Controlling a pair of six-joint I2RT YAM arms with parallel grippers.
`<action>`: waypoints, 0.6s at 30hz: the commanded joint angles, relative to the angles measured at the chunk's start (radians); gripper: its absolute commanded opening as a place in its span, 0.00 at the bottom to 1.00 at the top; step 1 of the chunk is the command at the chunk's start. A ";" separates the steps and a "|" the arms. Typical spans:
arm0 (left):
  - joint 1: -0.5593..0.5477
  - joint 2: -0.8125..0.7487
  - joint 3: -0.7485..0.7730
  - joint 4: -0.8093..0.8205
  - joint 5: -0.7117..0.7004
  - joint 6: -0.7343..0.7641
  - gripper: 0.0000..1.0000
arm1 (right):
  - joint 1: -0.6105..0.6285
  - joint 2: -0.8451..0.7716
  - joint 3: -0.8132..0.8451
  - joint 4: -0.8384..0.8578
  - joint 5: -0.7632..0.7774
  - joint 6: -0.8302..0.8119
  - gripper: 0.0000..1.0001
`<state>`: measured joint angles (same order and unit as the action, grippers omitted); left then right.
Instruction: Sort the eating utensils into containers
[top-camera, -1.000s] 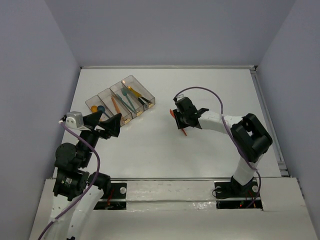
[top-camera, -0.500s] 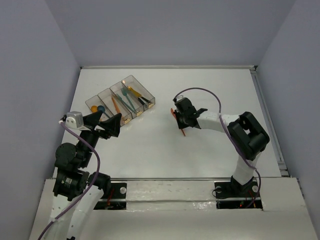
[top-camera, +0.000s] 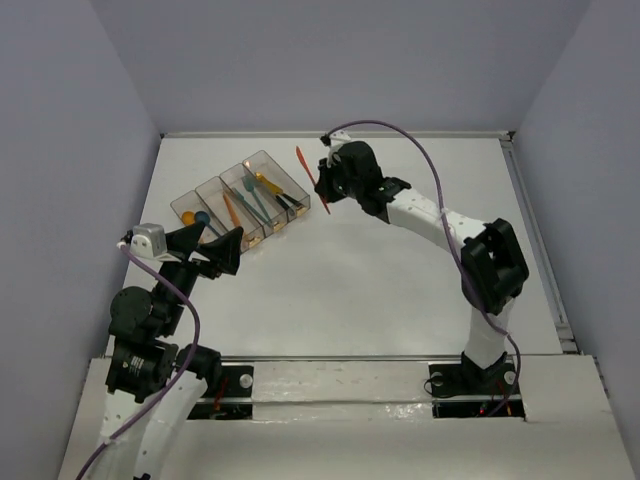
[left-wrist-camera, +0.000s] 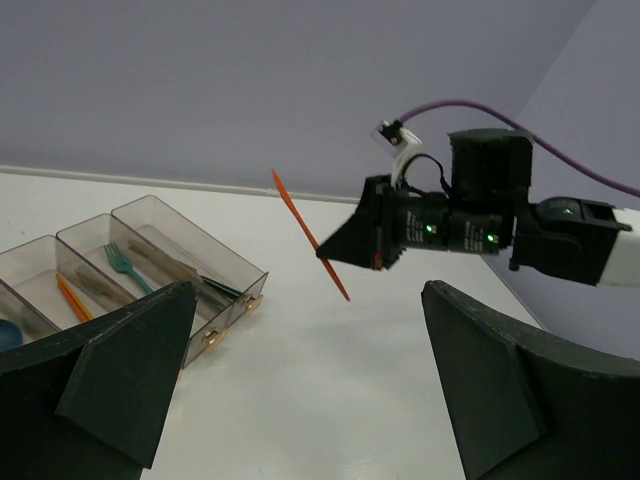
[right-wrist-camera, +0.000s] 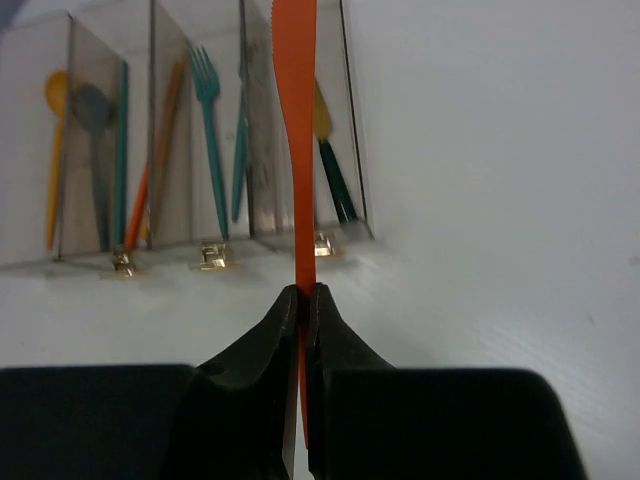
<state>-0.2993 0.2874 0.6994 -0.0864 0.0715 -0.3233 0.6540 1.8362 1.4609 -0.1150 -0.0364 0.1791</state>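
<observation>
My right gripper is shut on an orange plastic knife, held in the air just right of the row of four clear smoky bins. In the right wrist view the knife stands up from between the shut jaws, over the right-hand bin. The bins hold teal forks, orange pieces and a dark utensil. The left wrist view shows the knife tilted in the right gripper, beyond the bins. My left gripper is open and empty, near the bins' front end.
The white table is walled by grey panels. A purple cable arches over the right arm. The right arm reaches across the table's middle towards the back left.
My right gripper has lifted the orange knife from the table's middle and carried it back and left to beside the bins. The left arm has not moved.
</observation>
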 joint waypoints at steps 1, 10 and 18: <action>0.003 -0.005 0.000 0.053 0.017 0.004 0.99 | -0.001 0.171 0.232 0.074 -0.094 -0.015 0.00; 0.003 0.001 0.002 0.050 0.020 0.006 0.99 | -0.001 0.564 0.764 -0.023 -0.177 0.036 0.00; 0.003 0.009 0.002 0.053 0.019 0.006 0.99 | 0.018 0.690 0.898 -0.055 -0.197 0.030 0.03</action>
<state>-0.2993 0.2878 0.6994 -0.0864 0.0776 -0.3233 0.6579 2.5229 2.2925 -0.1680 -0.2050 0.2104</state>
